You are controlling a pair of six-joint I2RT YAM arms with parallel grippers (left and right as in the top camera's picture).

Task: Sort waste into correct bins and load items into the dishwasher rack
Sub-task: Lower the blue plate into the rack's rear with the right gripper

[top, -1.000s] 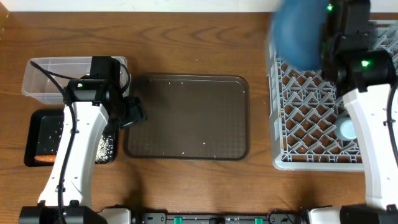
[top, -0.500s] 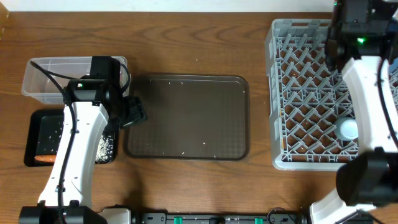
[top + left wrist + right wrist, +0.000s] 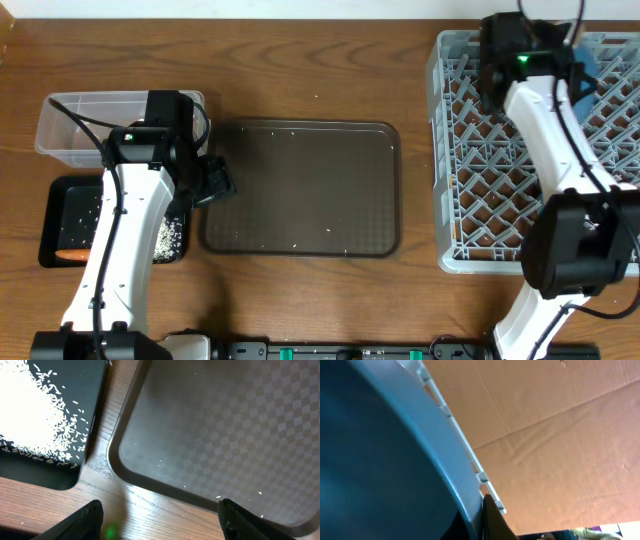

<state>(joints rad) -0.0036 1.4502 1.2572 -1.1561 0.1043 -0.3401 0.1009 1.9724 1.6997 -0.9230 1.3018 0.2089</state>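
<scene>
Slippage is the risk: the right tool [image 3: 568, 70] looks clamped on the plate [image 3: 592, 52] over the rack's [image 3: 480, 200] far end, and a release off-line with the pegs could tip it flat. Meanwhile the left tool [image 3: 160, 507] hangs apart, empty, over the desk [image 3: 300, 60] beside the black tray [image 3: 45, 467].

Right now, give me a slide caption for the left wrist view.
Open left pincer above the table, rice heaped in the black tray at left, brown serving tray at right.

Blue plate [image 3: 590, 63] (mostly hidden) over rack [image 3: 470, 190]
</scene>
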